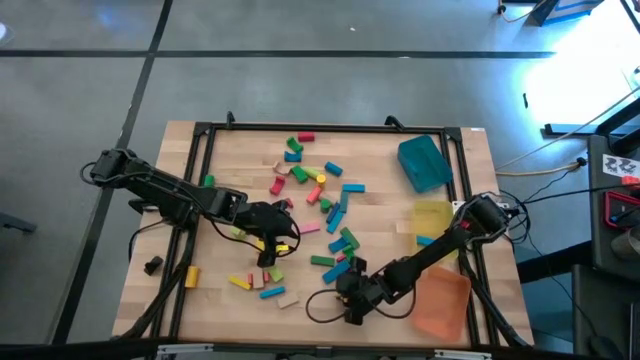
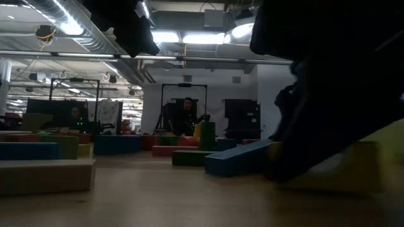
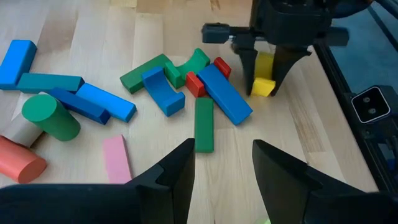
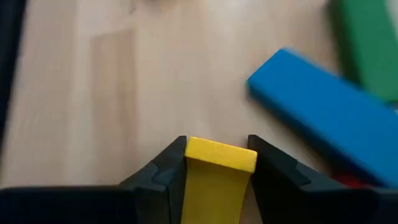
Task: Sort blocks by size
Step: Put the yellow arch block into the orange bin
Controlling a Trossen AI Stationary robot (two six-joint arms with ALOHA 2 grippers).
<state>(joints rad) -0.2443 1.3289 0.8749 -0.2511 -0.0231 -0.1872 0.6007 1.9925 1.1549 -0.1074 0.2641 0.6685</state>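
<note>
Table (image 1: 220, 300): pale wood top inside a dark frame; both arms reach in from the left and right sides.
Trays: teal tray (image 1: 423, 162) at the far right, yellow tray (image 1: 434, 216) just nearer, orange tray (image 1: 441, 304) nearest, all along the right edge.
Left arm: stretched from the left edge toward the middle; left gripper (image 1: 272, 246) hangs above the wood among loose pieces, fingers (image 3: 177, 177) apart, nothing between them.
Right arm: angled from the right edge down to the near centre; right gripper (image 1: 349, 293) low at the table, pads set against both sides of a yellow block (image 4: 214, 177), clamped on it.
Blocks (image 1: 318, 200): scattered over the middle of the table, far cluster to near-left strays, a blue one inside the yellow tray.
Cluster by right gripper: long blue bar (image 3: 224, 93) lying just beside the yellow block; red cube (image 3: 194, 83) touching the bar; green bar (image 3: 203, 124) and curved blue piece (image 3: 163, 91) close by.
Left-side pieces: green cylinder (image 3: 50, 116) standing upright, red cylinder (image 3: 22, 159) near it, pink bar (image 3: 116, 159) flat on the wood.
Dark lump (image 1: 152, 265): alone near the left edge, well apart from the blocks.
</note>
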